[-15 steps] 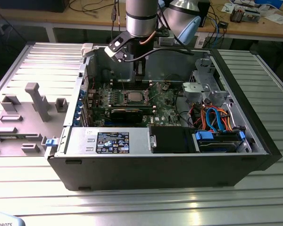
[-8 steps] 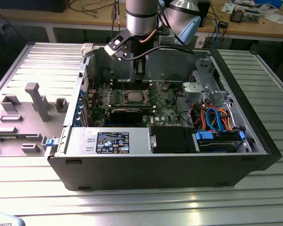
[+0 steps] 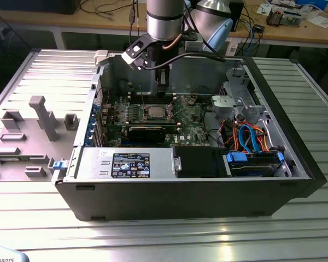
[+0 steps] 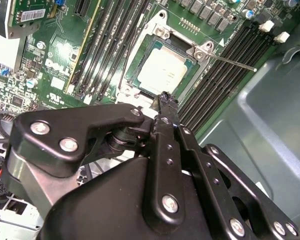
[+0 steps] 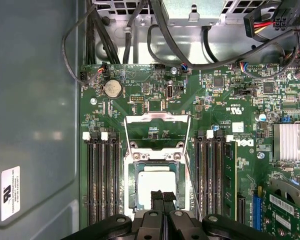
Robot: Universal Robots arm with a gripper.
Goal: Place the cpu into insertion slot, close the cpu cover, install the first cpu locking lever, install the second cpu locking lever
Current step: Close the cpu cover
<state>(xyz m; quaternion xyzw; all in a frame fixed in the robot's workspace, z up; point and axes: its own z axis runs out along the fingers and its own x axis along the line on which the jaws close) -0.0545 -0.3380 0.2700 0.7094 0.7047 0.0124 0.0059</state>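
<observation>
The cpu (image 5: 152, 182) lies flat in the insertion slot (image 5: 128, 190), silver top up; it also shows in the second wrist view (image 4: 161, 71) and the exterior view (image 3: 156, 113). The cpu cover (image 5: 157, 120) stands open, swung back from the socket on its far hinge side. A thin locking lever (image 4: 235, 62) sticks out unlatched beside the socket, and appears as a wire (image 5: 191, 182) in the first wrist view. My gripper (image 5: 163, 197) hangs just above the socket's near edge. It is shut with nothing held, as the second wrist view (image 4: 165, 98) and exterior view (image 3: 163, 87) also show.
Black memory slots (image 5: 102, 175) flank the socket on both sides. The case's grey side wall (image 5: 35, 125) rises close by. Black cables (image 5: 140, 25) run above the board, and a heatsink (image 5: 291, 142) and an expansion card (image 3: 147, 131) sit nearby. Drive bays (image 3: 251, 158) fill the exterior view's right.
</observation>
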